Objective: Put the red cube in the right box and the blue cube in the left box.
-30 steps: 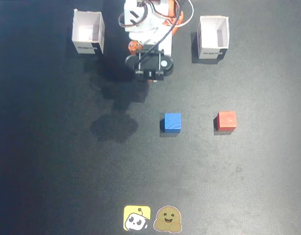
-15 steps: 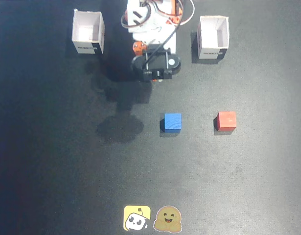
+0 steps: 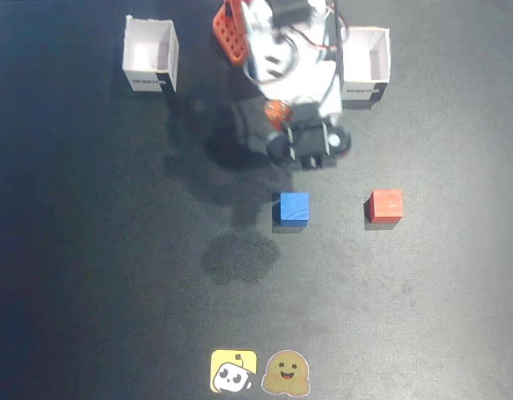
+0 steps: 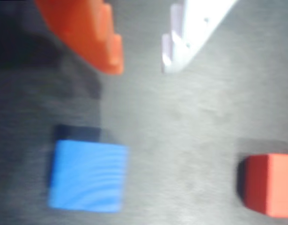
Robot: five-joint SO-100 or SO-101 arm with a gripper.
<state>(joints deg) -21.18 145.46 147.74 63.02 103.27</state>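
The blue cube (image 3: 294, 208) sits on the dark mat near the middle, and the red cube (image 3: 385, 205) sits to its right. In the wrist view the blue cube (image 4: 86, 176) is at the lower left and the red cube (image 4: 270, 183) is at the right edge. My gripper (image 4: 140, 68) is open and empty, with an orange finger (image 4: 104, 47) and a white finger (image 4: 181, 44) hanging above the mat behind the blue cube. In the fixed view the gripper (image 3: 283, 118) lies under the folded arm, partly hidden.
One white open box (image 3: 150, 54) stands at the top left and another white box (image 3: 366, 67) at the top right, beside the arm's base. Two stickers (image 3: 260, 372) lie at the bottom edge of the mat.
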